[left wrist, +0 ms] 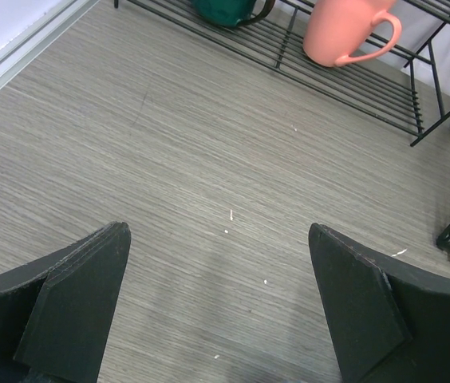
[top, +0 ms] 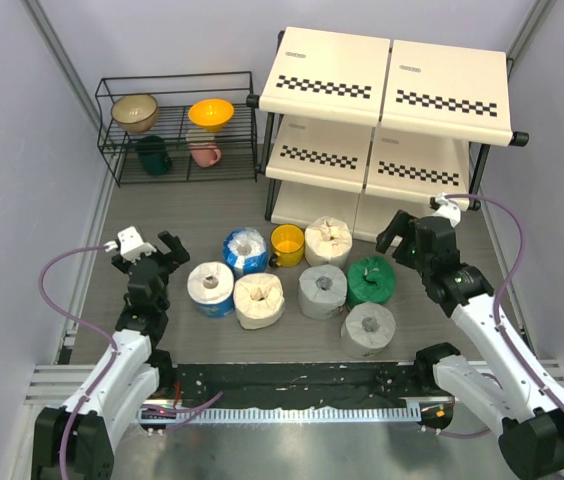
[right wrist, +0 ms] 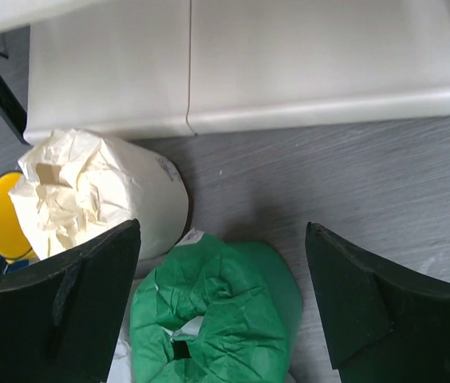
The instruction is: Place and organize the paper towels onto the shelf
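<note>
Right fingers [right wrist: 53, 319] apart above green roll [right wrist: 217, 311], left fingers [left wrist: 69, 307] apart over table [left wrist: 209, 152], seven rolls [top: 322, 291] together only overhead

Seven paper towels [top: 323, 290]; one white shelf [top: 324, 60]; one yellow cup [top: 287, 243]; two mugs [top: 203, 153].

Crinkly-wrapped green roll [right wrist: 225, 297], matt woodgrain table [left wrist: 209, 144]

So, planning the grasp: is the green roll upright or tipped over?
Upright: the green roll stands on end, its hollow core facing up in the top view.
</note>
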